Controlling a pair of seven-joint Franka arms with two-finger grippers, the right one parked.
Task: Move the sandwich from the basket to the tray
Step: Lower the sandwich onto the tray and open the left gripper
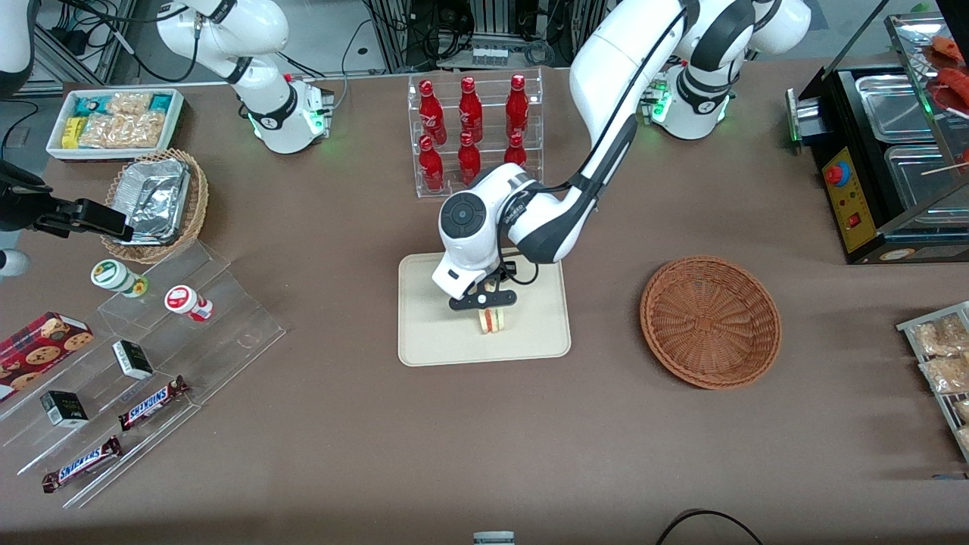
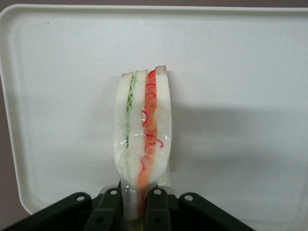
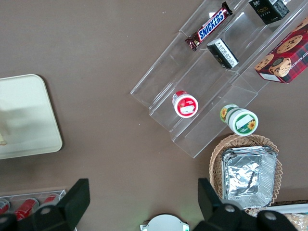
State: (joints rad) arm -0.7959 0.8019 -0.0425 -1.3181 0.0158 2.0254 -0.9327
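Observation:
The cream tray (image 1: 424,333) lies mid-table. Over it hangs my left gripper (image 1: 487,300), shut on the clear-wrapped sandwich (image 1: 492,320), whose red and green filling edge faces up and whose lower end is at or just above the tray floor. In the left wrist view the sandwich (image 2: 143,134) stands edge-on between the black fingers (image 2: 159,209), pinched at its wrapped end, with the tray (image 2: 240,72) filling the background. The reddish-brown basket (image 1: 710,321) sits empty beside the tray, toward the working arm's end of the table. A corner of the tray (image 3: 29,120) also shows in the right wrist view.
A clear rack of red bottles (image 1: 473,132) stands farther from the front camera than the tray. Clear stepped shelves (image 1: 151,356) with Snickers bars, small boxes and cups lie toward the parked arm's end, near a tan basket holding a foil container (image 1: 155,200). A black food warmer (image 1: 886,166) sits at the working arm's end.

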